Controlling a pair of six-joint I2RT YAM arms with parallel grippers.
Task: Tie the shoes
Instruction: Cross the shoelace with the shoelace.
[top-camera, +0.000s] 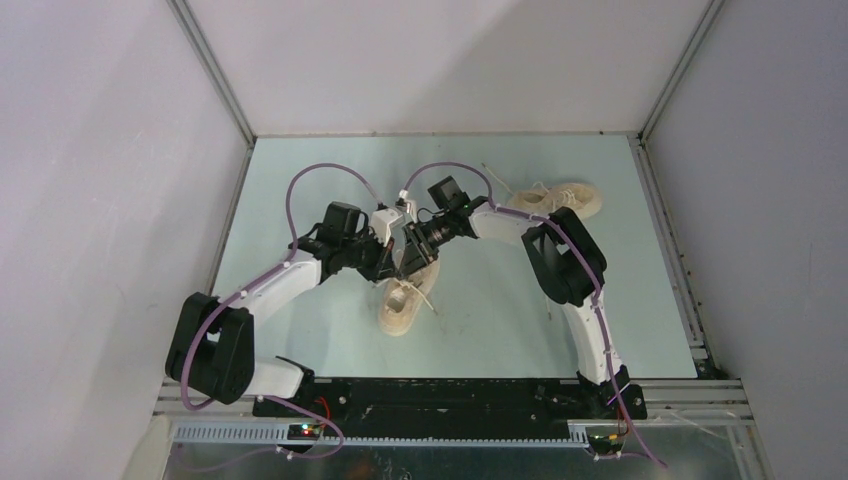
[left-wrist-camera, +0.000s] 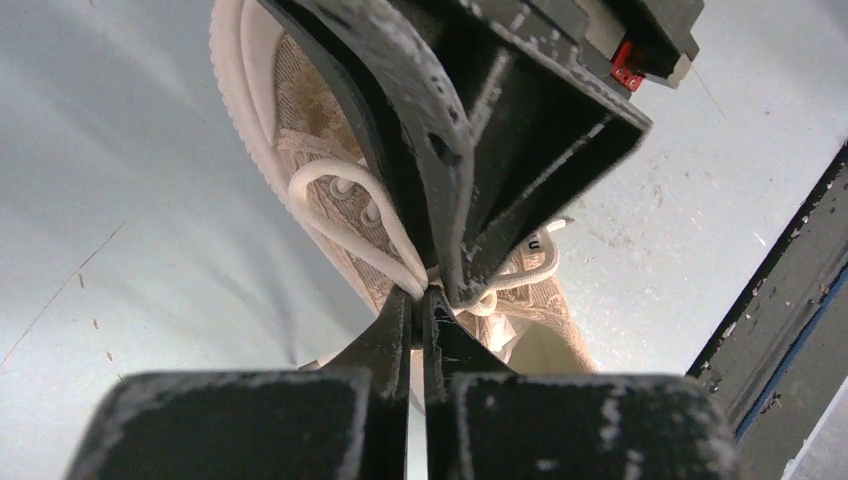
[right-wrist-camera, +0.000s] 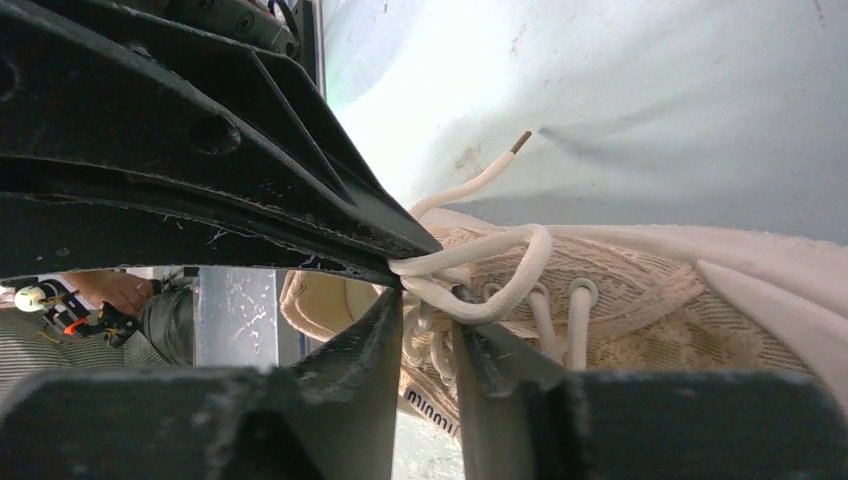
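You're looking at a robotics lab cell: blank white panels (top-camera: 90, 180) enclose a pale desk (top-camera: 490, 320), edged with aluminium framing (top-camera: 212, 70) and a slotted cable duct (top-camera: 440, 434).

One small cream-beige fabric sneaker (top-camera: 403, 305) lies mid-table, its long off-white laces (left-wrist-camera: 340, 215) pulled up into loops. Its twin (top-camera: 565, 197) lies far right, laces trailing.

off-white laces (right-wrist-camera: 532, 258) between right tool (right-wrist-camera: 430, 312) fingers, beige shoe (right-wrist-camera: 650, 290) behind
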